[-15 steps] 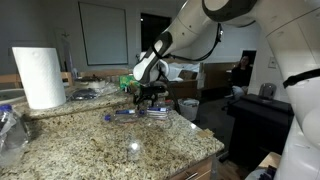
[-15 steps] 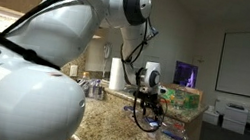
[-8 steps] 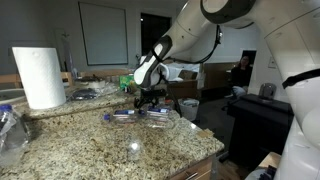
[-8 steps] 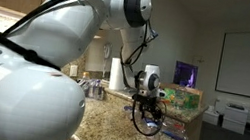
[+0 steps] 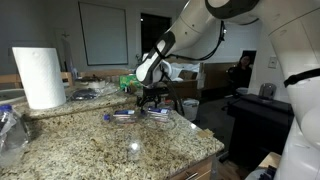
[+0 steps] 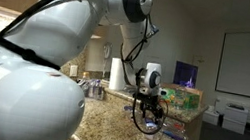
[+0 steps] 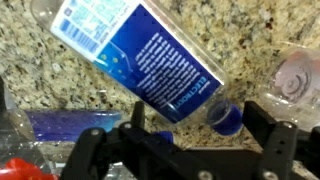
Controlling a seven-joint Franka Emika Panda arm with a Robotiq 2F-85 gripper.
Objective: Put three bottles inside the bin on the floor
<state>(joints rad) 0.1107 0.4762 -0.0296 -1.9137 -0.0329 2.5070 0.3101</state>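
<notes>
Several bottles (image 5: 128, 114) lie on the granite counter (image 5: 90, 150), where the arm (image 5: 192, 38) bends steeply down over them, its gripper (image 7: 185, 140) spread wide with a finger on either side of the capped end of one blue-labelled bottle (image 7: 140, 60).

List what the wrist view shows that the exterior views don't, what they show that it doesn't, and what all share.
Only the wrist view: white print on the blue label of the nearest bottle. Only an exterior view: the paper-towel roll, the robot arm, a person in the background. Shared: bottles lying on the granite counter under the gripper.
</notes>
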